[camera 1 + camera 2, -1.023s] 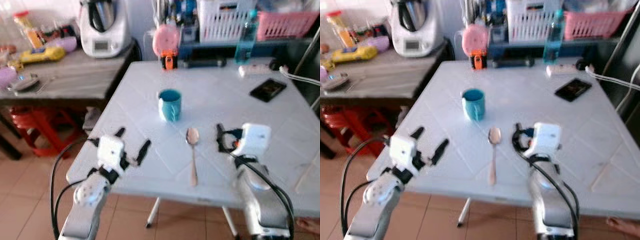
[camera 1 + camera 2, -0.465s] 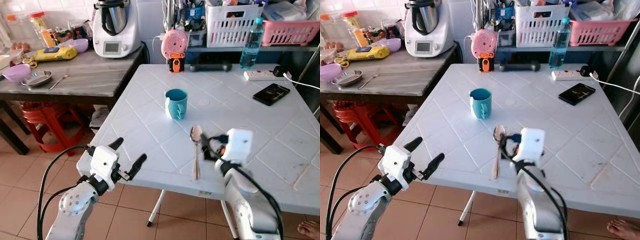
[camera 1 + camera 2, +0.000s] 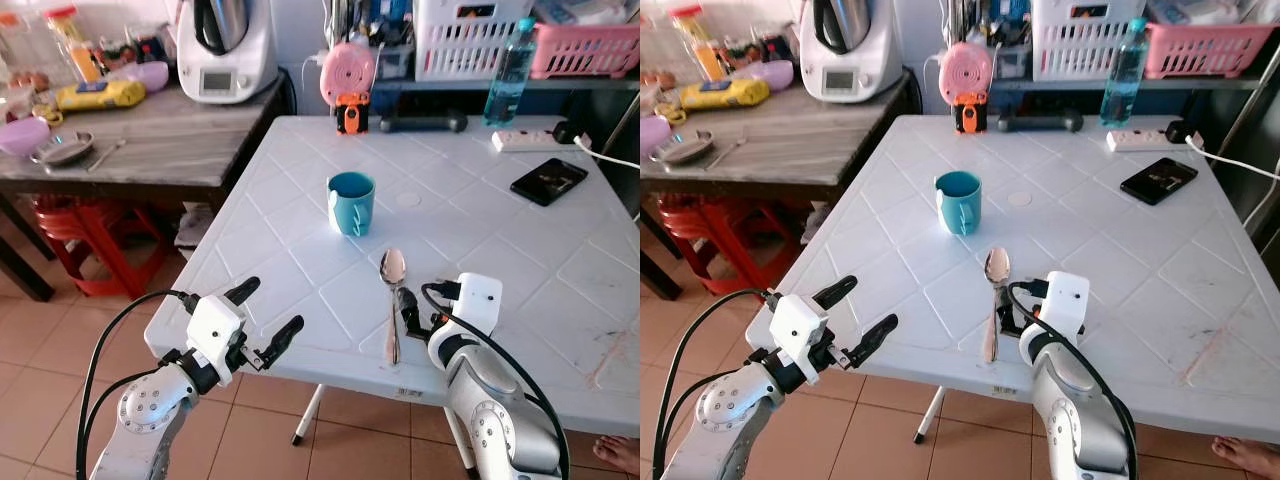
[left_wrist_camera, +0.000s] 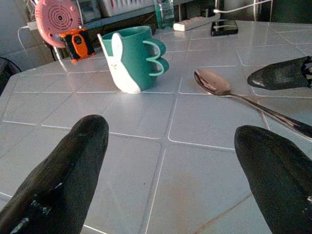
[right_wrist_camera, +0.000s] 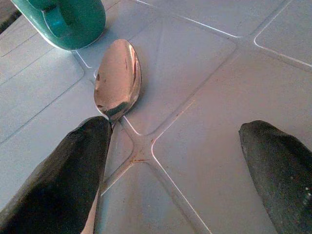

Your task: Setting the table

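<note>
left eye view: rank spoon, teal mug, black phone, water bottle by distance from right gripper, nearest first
1. spoon: right beside the right gripper, on its left.
2. teal mug: mid-table, beyond the spoon.
3. black phone: far right of the table.
4. water bottle: on the shelf behind the table.

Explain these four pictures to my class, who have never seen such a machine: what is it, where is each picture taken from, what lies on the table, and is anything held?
This is a humanoid robot with two silver arms. Two pictures come from cameras on its head, looking down; the other two from cameras on its wrists, looking along the black fingers. On the white table stand a teal mug and, nearer the robot, a spoon; a phone lies farther back. The left end effector hovers open at the table's near edge. The right end effector is open, one finger at the spoon's handle. Nothing is held.
</note>
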`<state>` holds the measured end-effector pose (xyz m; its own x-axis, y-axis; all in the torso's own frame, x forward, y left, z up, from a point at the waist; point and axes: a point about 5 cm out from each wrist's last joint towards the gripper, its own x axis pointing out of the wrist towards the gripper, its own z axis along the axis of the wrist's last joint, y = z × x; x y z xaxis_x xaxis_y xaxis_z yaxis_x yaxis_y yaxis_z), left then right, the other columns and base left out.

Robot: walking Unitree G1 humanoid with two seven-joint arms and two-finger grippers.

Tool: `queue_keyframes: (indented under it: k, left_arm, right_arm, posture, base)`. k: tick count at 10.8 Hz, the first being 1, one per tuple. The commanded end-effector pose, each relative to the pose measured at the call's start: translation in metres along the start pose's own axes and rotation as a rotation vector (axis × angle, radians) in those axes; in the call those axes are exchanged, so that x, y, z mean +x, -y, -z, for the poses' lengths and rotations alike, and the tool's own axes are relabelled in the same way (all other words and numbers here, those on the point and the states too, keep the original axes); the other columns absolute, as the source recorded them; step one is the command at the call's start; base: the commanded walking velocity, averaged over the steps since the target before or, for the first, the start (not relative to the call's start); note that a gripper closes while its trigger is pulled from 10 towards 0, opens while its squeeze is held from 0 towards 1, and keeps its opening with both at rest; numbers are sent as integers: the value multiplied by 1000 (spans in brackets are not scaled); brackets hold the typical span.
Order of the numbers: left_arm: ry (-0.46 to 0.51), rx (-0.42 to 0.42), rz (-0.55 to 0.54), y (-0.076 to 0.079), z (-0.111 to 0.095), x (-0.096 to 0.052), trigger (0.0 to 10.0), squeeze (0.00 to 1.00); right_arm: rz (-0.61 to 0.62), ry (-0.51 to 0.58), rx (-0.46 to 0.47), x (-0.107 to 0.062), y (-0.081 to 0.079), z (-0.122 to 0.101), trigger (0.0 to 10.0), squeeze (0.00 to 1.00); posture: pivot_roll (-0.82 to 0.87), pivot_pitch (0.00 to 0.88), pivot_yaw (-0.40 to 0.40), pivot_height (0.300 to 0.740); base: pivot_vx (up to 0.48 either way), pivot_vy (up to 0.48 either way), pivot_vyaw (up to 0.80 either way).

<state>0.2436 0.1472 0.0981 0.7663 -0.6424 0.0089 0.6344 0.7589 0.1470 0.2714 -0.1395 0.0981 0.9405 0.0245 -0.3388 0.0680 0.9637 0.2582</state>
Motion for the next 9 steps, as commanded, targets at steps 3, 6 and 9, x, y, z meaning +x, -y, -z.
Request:
queue_keyframes:
  k: [3,6,9]
  left_arm:
    - [7,18,12,-1,-1,-4,10000,0]
    - [5,16,20,1,0,-4,10000,0]
    - [7,13,28,3,-1,-3,10000,0]
  right_arm:
    - [-65,21,19,8,-26,-14,10000,0]
    - [-78,-72,-57,19,-35,-8,10000,0]
    - [-110,-117,-143,28,-50,-6,10000,0]
  posture:
    - [-40,0,87,740]
    - [-39,0,86,740]
    - [-39,0,84,740]
  base:
    - [0,0,0]
    - [0,0,0]
    - [0,0,0]
